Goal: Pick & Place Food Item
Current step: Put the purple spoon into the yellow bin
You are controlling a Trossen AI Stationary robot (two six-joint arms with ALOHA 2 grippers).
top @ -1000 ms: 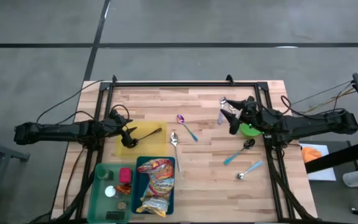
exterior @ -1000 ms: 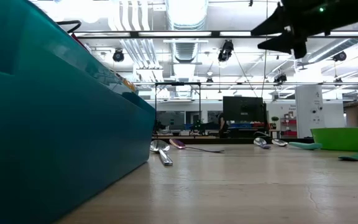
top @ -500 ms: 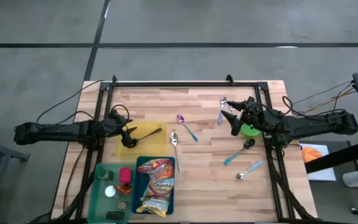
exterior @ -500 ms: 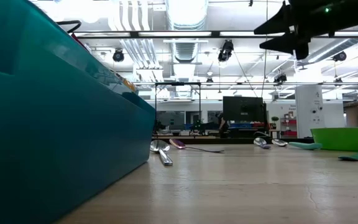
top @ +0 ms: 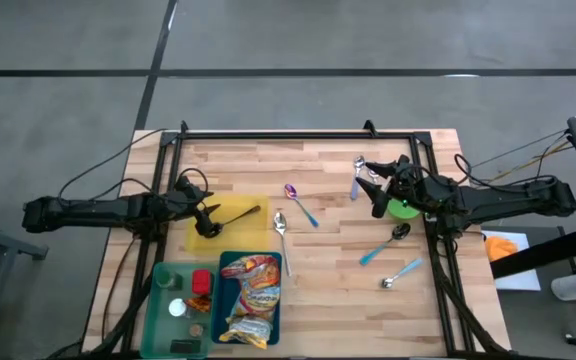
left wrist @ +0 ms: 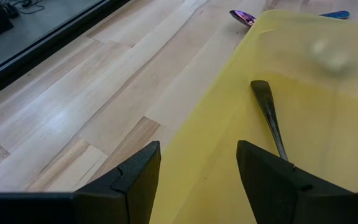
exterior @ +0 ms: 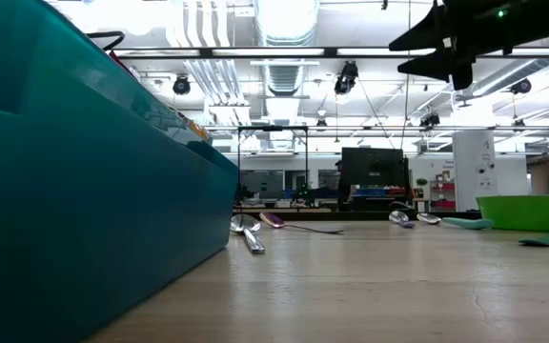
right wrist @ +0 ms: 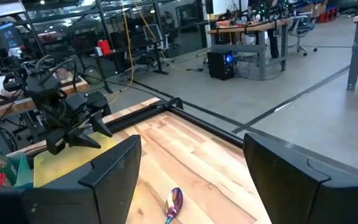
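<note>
robotics lab: workbenches [right wrist: 263,28], monitors [exterior: 375,167], ceiling ducts [exterior: 213,67]

**Right hand edges back, and little else moves**

The right hand [top: 373,192] sits a shade nearer its own side of the tabletop [top: 328,262] than it did a second ago. From above the shift is barely visible. From table height, the dark outline of the right arm [exterior: 475,33] at the top of the view now lies slightly further toward the picture's right edge. That small move happens in the first half of the second, and since then the outline holds the same place. No other change shows.
</note>
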